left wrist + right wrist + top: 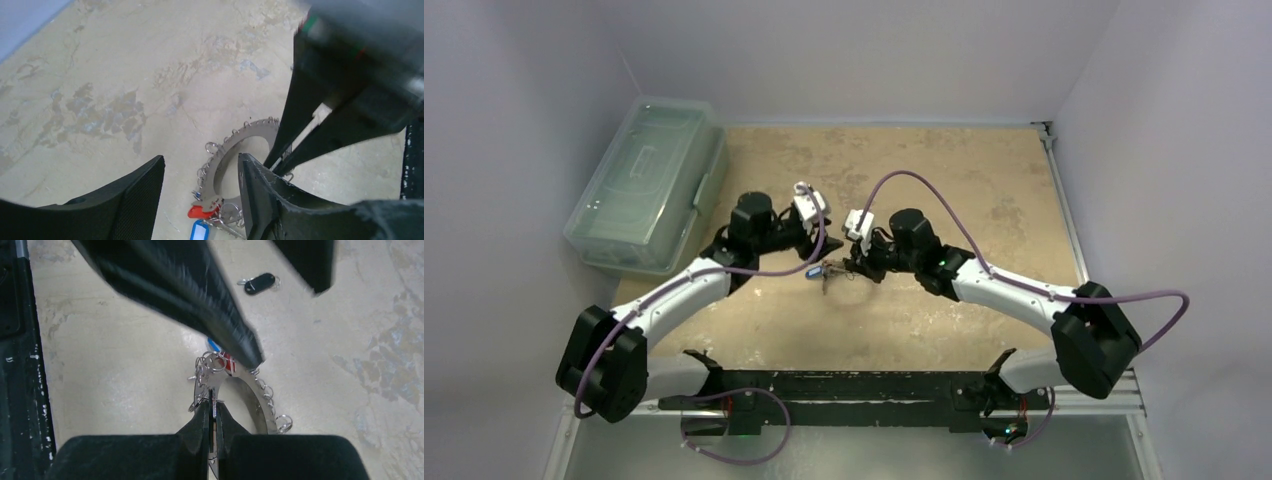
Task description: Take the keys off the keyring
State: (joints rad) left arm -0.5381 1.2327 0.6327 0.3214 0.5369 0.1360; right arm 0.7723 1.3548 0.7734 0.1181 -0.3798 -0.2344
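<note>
Right claw (212, 409) on half-hidden keyring (257, 400)

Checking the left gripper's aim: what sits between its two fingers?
In the left wrist view, between the open fingers of the left gripper lie the keyring edge, a red key head and a blue key head; otherwise bare table.

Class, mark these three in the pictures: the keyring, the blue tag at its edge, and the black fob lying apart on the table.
the keyring (231, 146): left wrist view, on its flat silvery band.
blue tag (200, 232): left wrist view, middle of its face.
black fob (260, 283): right wrist view, on its black body.
</note>
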